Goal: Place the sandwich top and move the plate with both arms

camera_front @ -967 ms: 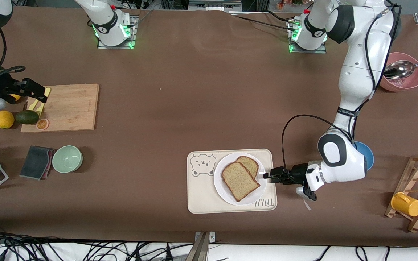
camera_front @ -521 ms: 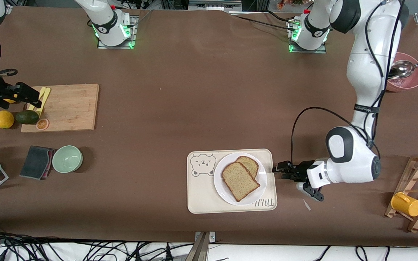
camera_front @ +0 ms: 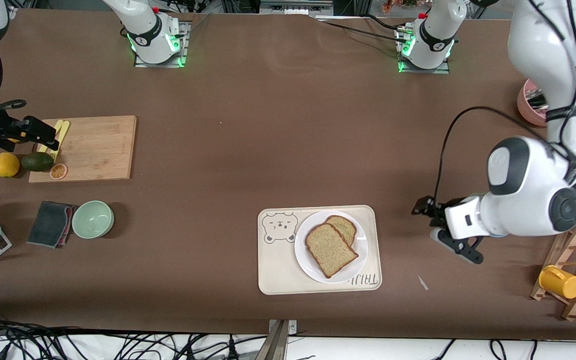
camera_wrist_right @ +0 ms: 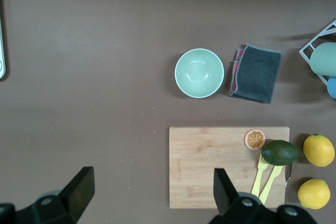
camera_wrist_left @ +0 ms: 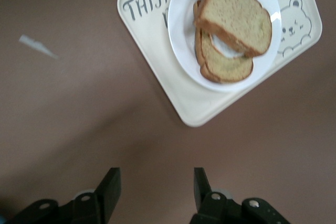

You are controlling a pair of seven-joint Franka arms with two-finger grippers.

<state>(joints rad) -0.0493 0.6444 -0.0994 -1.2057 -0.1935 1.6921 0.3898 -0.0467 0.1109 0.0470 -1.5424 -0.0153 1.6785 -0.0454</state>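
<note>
With top point(camera_front: 331, 249) on plate point(camera_front: 361, 247) in tray point(camera_front: 273, 272), bring spread, empty left pincer point(camera_front: 422, 206) and spread right pincer point(camera_front: 43, 135) over board point(camera_front: 98, 147) to facing rims, lifting level.

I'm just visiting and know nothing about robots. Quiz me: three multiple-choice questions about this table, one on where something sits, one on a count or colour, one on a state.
1. Where is the plate?
A. on the tray
B. on the board
C. in the bowl

2. How many bread slices are on the plate?
A. one
B. two
C. four

3. What is the left claw doing?
A. gripping the plate
B. holding bread
C. open, holding nothing

Answers:
1 A, the tray's rim shows all round the plate.
2 B, the top slice overlaps a lower slice.
3 C, its fingers stand apart over bare table.
</note>
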